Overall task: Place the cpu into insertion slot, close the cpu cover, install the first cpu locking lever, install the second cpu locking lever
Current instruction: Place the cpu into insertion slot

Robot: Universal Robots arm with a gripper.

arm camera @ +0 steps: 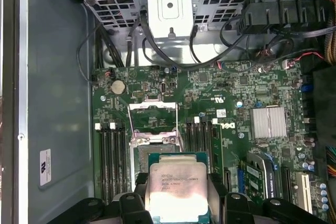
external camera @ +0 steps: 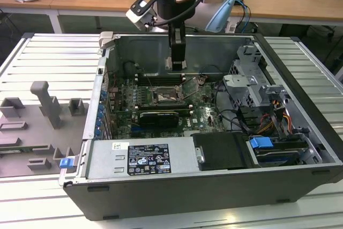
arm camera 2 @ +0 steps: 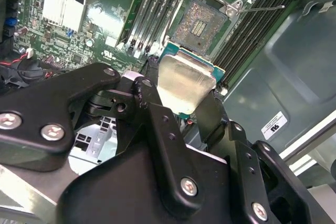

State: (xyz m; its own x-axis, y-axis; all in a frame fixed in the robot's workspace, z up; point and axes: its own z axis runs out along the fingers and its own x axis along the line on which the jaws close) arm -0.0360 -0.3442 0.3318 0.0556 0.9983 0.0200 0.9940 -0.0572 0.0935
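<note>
One cpu (arm camera: 176, 190) gripped between fingers (arm camera 2: 210, 116); insertion slot (arm camera 2: 201, 24) empty inside open case (external camera: 225, 186).

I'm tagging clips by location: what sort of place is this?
Probably a robotics lab or workshop: an open computer case lies on a slatted metal bench, wooden desks stand behind, and the hand holds the cpu above the motherboard.

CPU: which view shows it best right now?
First wrist view: the cpu faces the camera, metal top square-on, gripped by the hand. Second wrist view shows it tilted, lower edge behind the hand. Exterior view: too small to tell.
</note>
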